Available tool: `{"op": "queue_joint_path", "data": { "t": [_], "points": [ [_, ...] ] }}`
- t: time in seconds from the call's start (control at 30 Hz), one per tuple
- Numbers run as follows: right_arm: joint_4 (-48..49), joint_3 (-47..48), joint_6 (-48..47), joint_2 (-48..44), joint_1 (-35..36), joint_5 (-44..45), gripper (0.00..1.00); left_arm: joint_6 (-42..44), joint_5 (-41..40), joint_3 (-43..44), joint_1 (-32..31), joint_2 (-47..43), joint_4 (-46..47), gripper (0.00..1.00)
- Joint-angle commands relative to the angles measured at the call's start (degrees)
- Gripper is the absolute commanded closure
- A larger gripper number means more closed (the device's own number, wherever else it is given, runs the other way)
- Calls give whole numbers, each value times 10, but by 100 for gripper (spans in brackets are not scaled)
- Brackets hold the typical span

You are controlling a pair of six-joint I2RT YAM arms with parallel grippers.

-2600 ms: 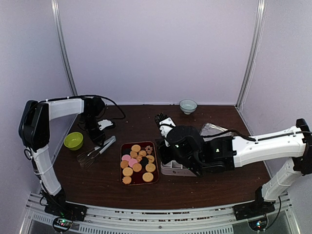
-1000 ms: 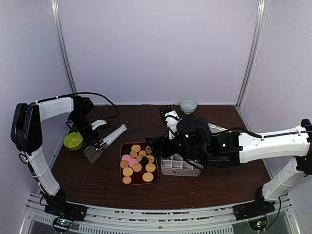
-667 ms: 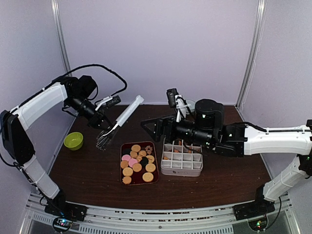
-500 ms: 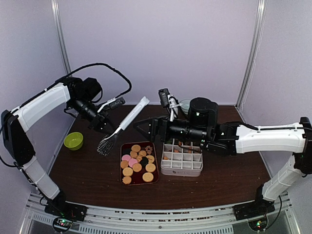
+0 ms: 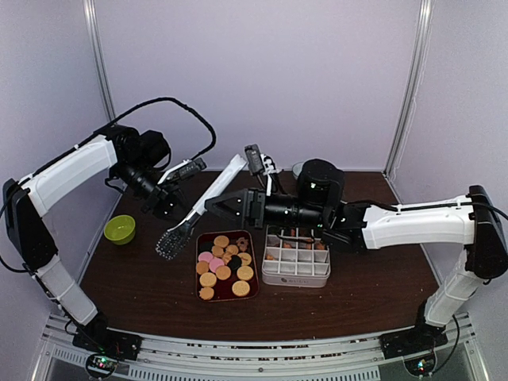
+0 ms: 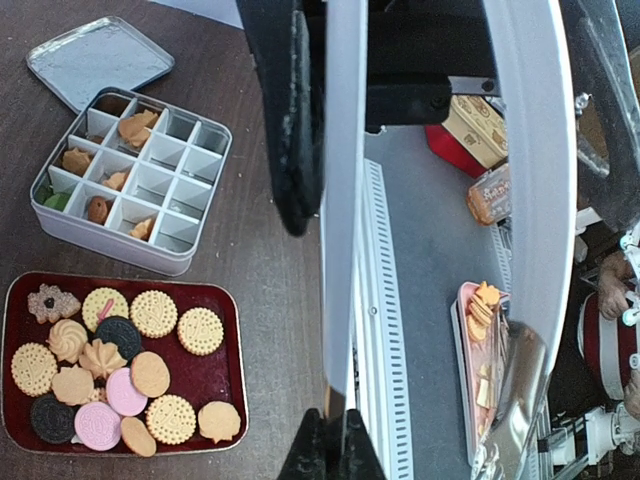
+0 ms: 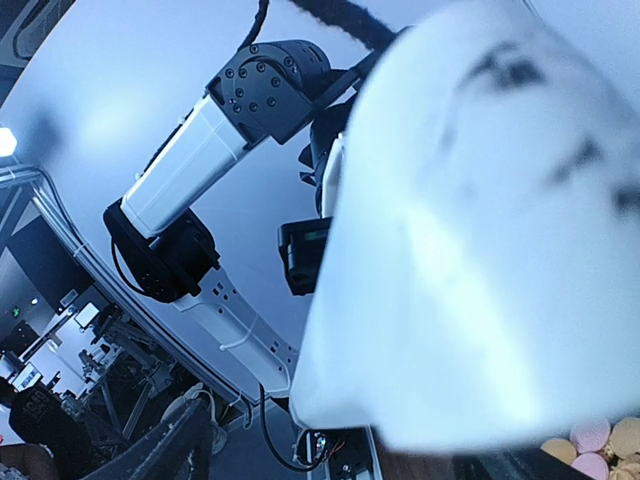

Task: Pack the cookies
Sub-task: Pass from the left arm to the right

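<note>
The cookies (image 5: 225, 266) lie on a dark red tray (image 5: 199, 286); in the left wrist view the cookies (image 6: 150, 375) are round, flower-shaped, pink and dark. A few more sit in the white divided box (image 5: 295, 260). My left gripper (image 5: 176, 208) is shut on the metal tongs (image 5: 220, 182) and holds them slanted in the air above the tray's far left. My right gripper (image 5: 213, 205) stands open, its tips right at the tongs' handle. In the right wrist view the tongs (image 7: 480, 250) are a white blur filling about the right half of the frame, and both of that gripper's fingers (image 7: 185, 440) show.
A green bowl (image 5: 120, 228) sits at the table's left edge. The box's flat metal lid (image 6: 100, 60) lies beyond the divided box (image 6: 130, 180). The tray (image 6: 222, 395) lies beside the box.
My left arm picked the tongs up off the table and raised them over the tray. My right arm lifted off the box and swung left until its open jaws reached the tongs.
</note>
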Motion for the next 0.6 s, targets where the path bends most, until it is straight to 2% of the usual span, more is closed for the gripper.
{"op": "queue_joint_path", "data": {
  "t": [0.0, 0.33, 0.57],
  "points": [
    [38, 27, 19, 14, -10, -20, 20, 17, 26, 6, -9, -5, -7, 100],
    [48, 35, 44, 23, -31, -50, 37, 20, 14, -2, -10, -5, -5, 100],
    [48, 70, 69, 54, -33, -131, 44, 22, 1, -3, -11, -3, -4, 100]
  ]
}}
